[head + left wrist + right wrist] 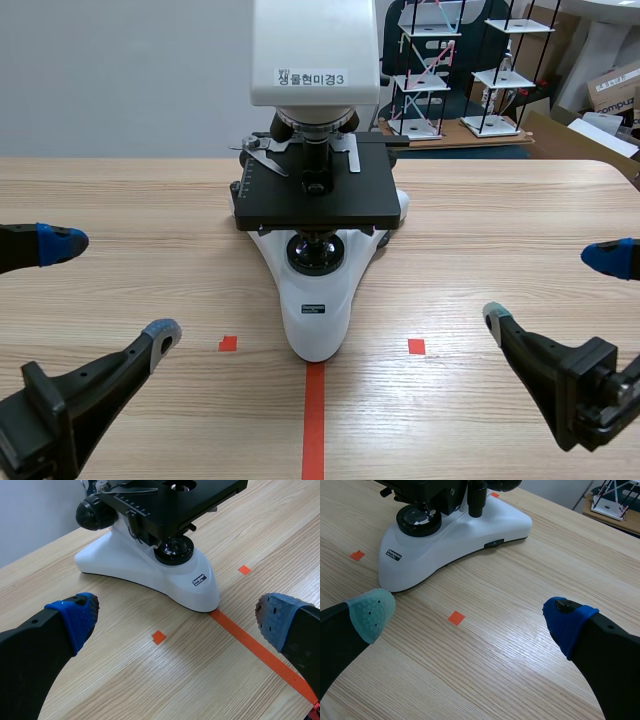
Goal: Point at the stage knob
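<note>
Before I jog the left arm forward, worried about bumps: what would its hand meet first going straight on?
Probably the microscope's white base, straight ahead of the open left hand; only table lies between. Depth is unclear, so the tabletop could come first.

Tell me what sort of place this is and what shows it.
Probably a lab or teaching workroom. A microscope stands on a wooden table marked with orange-red tape. Rod-and-platform tower models stand behind it, and cardboard boxes sit at the back right.
</note>
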Available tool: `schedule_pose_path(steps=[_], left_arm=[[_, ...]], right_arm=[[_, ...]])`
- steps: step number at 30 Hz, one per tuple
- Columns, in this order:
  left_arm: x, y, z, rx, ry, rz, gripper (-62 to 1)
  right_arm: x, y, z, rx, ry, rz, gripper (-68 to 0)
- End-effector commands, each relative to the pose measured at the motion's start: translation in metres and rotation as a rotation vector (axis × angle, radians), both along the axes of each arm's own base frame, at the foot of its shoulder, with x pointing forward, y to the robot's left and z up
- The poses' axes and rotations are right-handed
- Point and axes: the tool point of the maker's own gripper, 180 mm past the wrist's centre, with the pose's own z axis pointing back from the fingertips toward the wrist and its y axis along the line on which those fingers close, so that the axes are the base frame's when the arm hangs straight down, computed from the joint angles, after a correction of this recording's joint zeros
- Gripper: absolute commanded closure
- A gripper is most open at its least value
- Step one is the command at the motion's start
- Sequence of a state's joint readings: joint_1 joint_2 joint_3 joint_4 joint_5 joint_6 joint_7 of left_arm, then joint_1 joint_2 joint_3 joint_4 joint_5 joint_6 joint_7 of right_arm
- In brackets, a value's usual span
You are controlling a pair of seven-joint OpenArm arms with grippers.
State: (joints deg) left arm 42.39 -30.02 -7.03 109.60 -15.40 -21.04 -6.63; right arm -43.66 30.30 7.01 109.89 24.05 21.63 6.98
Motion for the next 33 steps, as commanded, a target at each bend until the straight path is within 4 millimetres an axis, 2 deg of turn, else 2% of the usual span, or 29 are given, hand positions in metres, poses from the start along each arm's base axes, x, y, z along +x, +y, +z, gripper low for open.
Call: schedule_pose_path(steps=[1, 28, 33], left_arm=[[0.0000, -0.0016, 0.0064, -0.019, -0.016, 0.000, -62.3], [0.0000, -0.0016, 0.0064, -0.019, -0.016, 0.000, -62.3], [0.0000, -0.0016, 0.0065, -0.020, -0.016, 0.000, -62.3]], right_arm=[[0.0045, 0.0018, 0.0086, 0.012, -0.031, 0.006, -67.9], [0.0056, 0.0022, 0.0113, 0.019, -0.044, 0.006, -67.9], [0.0066, 0.0034, 0.0171, 0.035, -0.073, 0.010, -67.9]])
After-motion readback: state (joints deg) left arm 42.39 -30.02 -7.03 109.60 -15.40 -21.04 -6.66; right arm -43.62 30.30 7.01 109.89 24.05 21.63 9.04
